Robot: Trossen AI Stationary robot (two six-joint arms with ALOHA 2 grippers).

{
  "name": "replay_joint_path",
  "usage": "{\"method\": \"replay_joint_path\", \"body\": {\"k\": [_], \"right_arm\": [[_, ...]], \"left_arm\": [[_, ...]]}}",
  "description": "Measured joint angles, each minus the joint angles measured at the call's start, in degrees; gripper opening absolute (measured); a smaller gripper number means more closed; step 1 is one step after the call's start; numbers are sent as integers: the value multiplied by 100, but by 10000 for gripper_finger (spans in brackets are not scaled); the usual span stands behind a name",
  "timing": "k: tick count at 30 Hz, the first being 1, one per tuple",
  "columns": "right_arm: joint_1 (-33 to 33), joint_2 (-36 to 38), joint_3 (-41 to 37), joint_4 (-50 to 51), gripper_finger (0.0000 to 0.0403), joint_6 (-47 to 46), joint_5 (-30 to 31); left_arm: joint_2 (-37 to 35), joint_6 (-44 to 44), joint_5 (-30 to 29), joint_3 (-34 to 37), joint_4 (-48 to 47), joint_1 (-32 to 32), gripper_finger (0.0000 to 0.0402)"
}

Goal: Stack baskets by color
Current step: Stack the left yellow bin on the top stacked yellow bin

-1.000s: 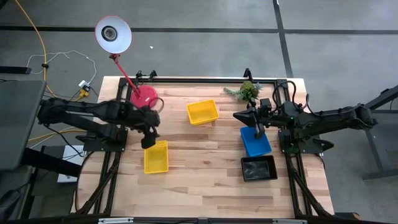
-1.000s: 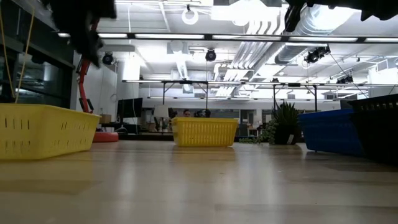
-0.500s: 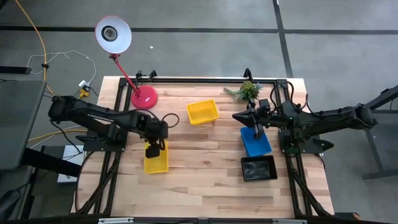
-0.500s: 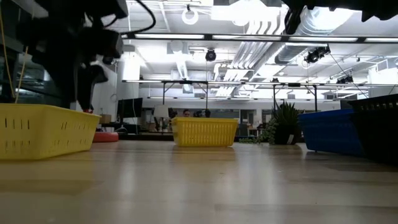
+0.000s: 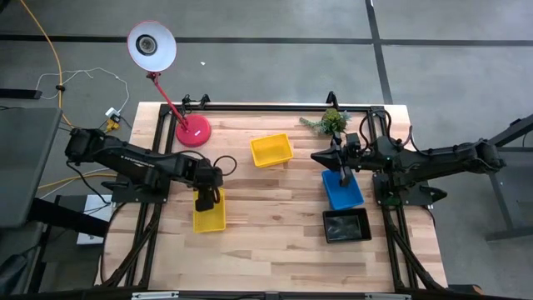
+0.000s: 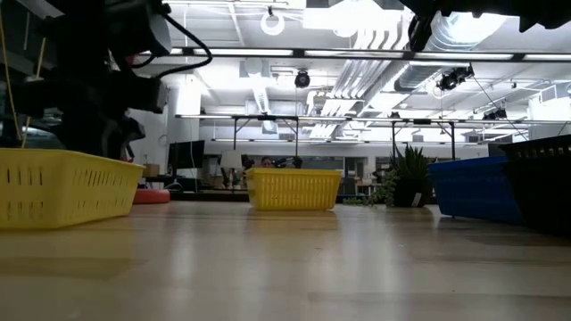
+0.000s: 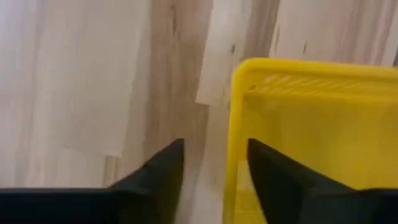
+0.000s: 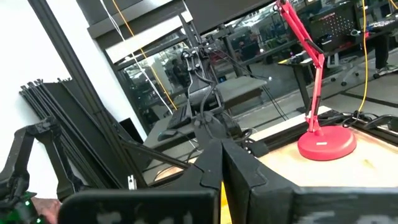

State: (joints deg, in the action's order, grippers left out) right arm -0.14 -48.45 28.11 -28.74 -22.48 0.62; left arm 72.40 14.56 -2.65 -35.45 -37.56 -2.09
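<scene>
A yellow basket (image 5: 209, 213) rests flat on the table at the near left. My left gripper (image 7: 216, 171) points down at its far short wall (image 7: 232, 143). It is open, one finger outside the wall and one inside, and I see no touch. A second yellow basket (image 5: 271, 150) sits at the far middle. On the right lie a blue basket (image 5: 342, 190) and a black basket (image 5: 346, 226). My right gripper (image 5: 345, 172) hangs shut and empty above the blue basket.
A red-based desk lamp (image 5: 192, 130) stands at the far left corner and a small green plant (image 5: 331, 122) at the far right. Bare wood lies between the two groups of baskets and along the near edge.
My left gripper has come down, tipping more steeply downward, and shifted slightly toward the near edge. It now stands at the far wall of the near yellow basket. No basket has moved.
</scene>
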Motion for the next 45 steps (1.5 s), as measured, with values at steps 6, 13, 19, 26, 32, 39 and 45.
{"method": "replay_joint_path", "body": {"k": [6, 13, 19, 26, 32, 39, 45], "right_arm": [[0, 0, 1, 3, 0, 0, 0], [-1, 0, 1, 18, 0, 0, 0], [-1, 0, 1, 49, 0, -23, -11], [-2, 0, 1, 75, 0, -304, -50], [-2, 0, 1, 208, 0, -304, -61], [-1, 0, 1, 321, 0, -321, -61], [-1, 0, 1, 330, 0, -318, -61]], "left_arm": [[135, -75, 51, 25, -1, 0, 22], [-82, 543, -381, -429, -122, -87, 2], [-691, 1269, -1693, -1004, 397, -442, 0], [-809, 2659, -2709, -872, 2554, -932, 0], [24, 3586, -2530, -1001, 3835, -994, 0], [985, 5050, -3244, -1580, 3901, -997, 0], [1717, 6211, -3139, -1615, 3870, -1178, 0]]}}
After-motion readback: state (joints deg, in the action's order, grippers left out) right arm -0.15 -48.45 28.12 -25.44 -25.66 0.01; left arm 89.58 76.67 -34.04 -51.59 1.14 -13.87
